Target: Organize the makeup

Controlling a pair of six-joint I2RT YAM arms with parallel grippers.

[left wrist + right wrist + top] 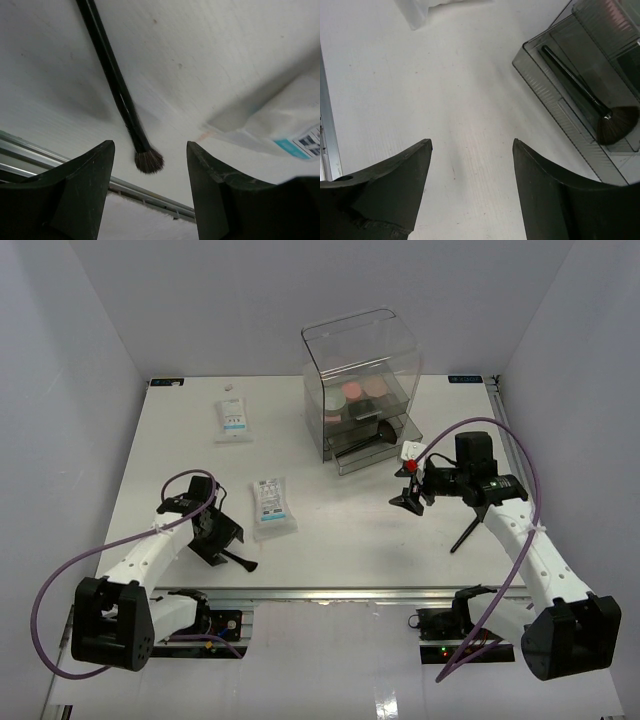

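Note:
A thin black brush [120,90] lies on the white table, its bristle end [148,161] just beyond my left gripper [149,145]. That gripper is open, and neither finger touches the brush. From above, the left gripper [222,545] stands near the front edge with the brush [242,562] poking out to its right. A white sachet [272,507] lies beside it, and another sachet [233,420] lies at the back left. My right gripper [471,141] is open and empty over bare table, in front of the open drawer [555,90] holding a fan brush [615,125]. Pink compacts [352,392] sit inside the clear box [360,350].
Another thin black brush [465,533] lies on the table beside the right arm. A small white and red item [410,455] sits on the right gripper. A metal rail [330,593] runs along the table's front edge.

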